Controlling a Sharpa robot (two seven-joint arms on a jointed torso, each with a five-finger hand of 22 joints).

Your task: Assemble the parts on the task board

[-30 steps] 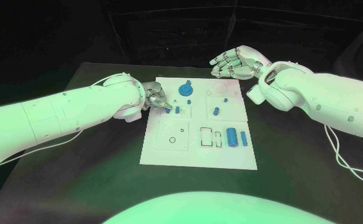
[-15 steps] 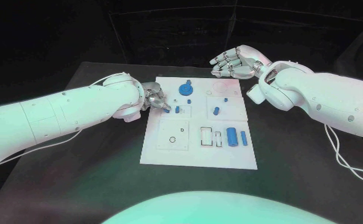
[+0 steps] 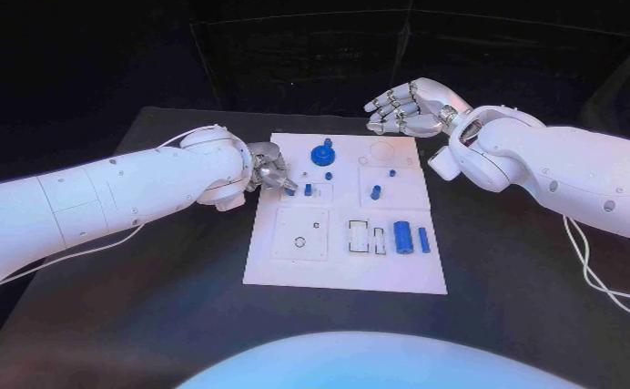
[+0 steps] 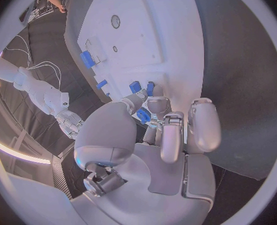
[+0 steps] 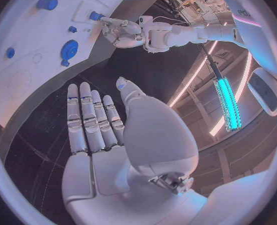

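The white task board point(image 3: 344, 261) lies in the middle of the black table. My left hand point(image 3: 272, 173) hovers over the board's left edge and pinches a small blue part point(image 4: 143, 116) between thumb and fingertips, just beside a blue peg point(image 3: 309, 190) standing in the board. My right hand point(image 3: 410, 108) is held above the board's far edge, fingers straight and apart, holding nothing. On the board are a blue gear point(image 3: 321, 154), a blue piece point(image 3: 374, 193), a blue cylinder point(image 3: 401, 237) and a blue bar point(image 3: 422, 240).
Bare black table point(image 3: 171, 280) surrounds the board on all sides. In the right wrist view the blue gear point(image 5: 69, 50) and my left hand point(image 5: 123, 30) lie beyond the open right hand point(image 5: 95, 120).
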